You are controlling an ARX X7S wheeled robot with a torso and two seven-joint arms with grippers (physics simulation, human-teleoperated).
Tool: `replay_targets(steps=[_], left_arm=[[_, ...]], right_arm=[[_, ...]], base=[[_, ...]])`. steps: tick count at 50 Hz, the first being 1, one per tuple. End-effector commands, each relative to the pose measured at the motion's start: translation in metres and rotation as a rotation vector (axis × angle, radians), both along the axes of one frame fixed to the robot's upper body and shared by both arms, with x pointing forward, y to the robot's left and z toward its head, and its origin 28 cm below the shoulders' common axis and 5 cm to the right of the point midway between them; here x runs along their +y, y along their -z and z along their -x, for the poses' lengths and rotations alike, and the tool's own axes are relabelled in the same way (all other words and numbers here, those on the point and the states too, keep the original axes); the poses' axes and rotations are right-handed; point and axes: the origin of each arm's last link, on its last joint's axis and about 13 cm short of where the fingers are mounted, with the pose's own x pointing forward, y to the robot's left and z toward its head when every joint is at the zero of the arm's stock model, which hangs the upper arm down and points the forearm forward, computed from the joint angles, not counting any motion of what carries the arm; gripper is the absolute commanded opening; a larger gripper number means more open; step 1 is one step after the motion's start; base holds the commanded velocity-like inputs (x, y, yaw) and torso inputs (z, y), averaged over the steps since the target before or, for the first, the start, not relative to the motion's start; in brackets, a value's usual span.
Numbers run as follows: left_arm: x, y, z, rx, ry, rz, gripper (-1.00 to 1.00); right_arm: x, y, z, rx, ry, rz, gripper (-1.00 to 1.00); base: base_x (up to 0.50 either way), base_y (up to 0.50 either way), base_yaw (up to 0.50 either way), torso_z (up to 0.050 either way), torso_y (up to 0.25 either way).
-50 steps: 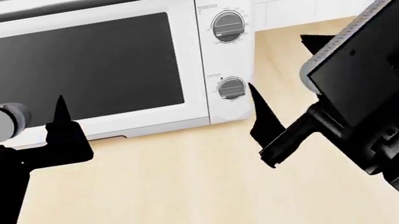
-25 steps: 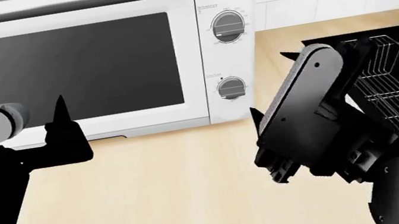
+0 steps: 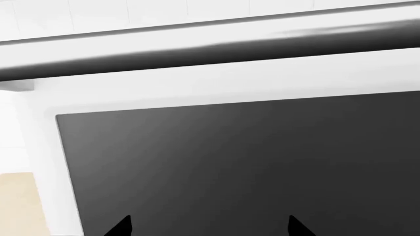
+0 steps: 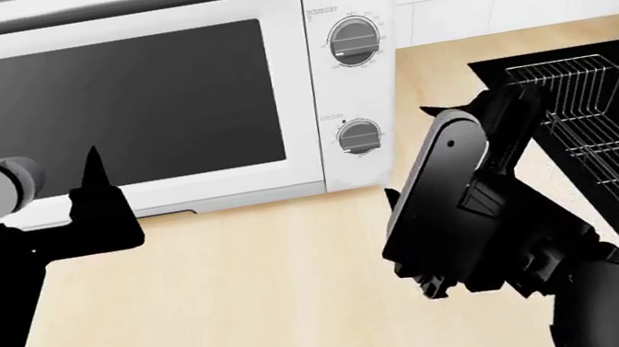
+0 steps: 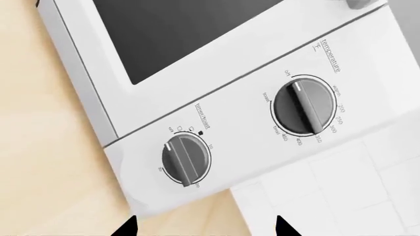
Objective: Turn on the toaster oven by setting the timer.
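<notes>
Toaster oven [image 4: 151, 115] just beyond right pincer [image 4: 394, 193]

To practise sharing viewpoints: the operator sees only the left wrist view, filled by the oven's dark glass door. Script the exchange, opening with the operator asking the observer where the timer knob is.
Operator: Where is the timer knob?
Observer: The timer knob is the lower of two on the right panel of the toaster oven, below the temperature knob.
Operator: Is it set yet?
Observer: No, its pointer looks to sit near off.
Operator: Is an arm on it?
Observer: No. The right gripper is open and faces it, not touching.
</notes>
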Motion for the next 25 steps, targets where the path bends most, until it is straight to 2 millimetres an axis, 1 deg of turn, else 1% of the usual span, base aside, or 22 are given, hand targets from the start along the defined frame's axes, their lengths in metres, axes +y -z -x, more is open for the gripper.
replay_targets(steps=[1, 3, 25], left_arm=[[-0.0002, 0.0004, 0.0006, 0.0, 0.001, 0.0, 1.0], [0.0001, 0.0007, 0.002, 0.001, 0.0, 0.0, 1.0], [0.0, 0.0007, 0.0017, 0.001, 0.0, 0.001, 1.0]], right_arm=[[-0.0005, 0.0019, -0.0029, 0.001, 0.021, -0.003, 1.0], [-0.001, -0.0029, -0.0043, -0.004, 0.041, -0.055, 1.0], [-0.0008, -0.0026, -0.004, -0.003, 0.046, -0.049, 1.0]], base=[[0.0, 0.0, 0.0, 0.0, 0.0], [0.0, 0.0, 0.0, 0.0, 0.0], [0.0, 0.0, 0.0, 0.0, 0.0]])
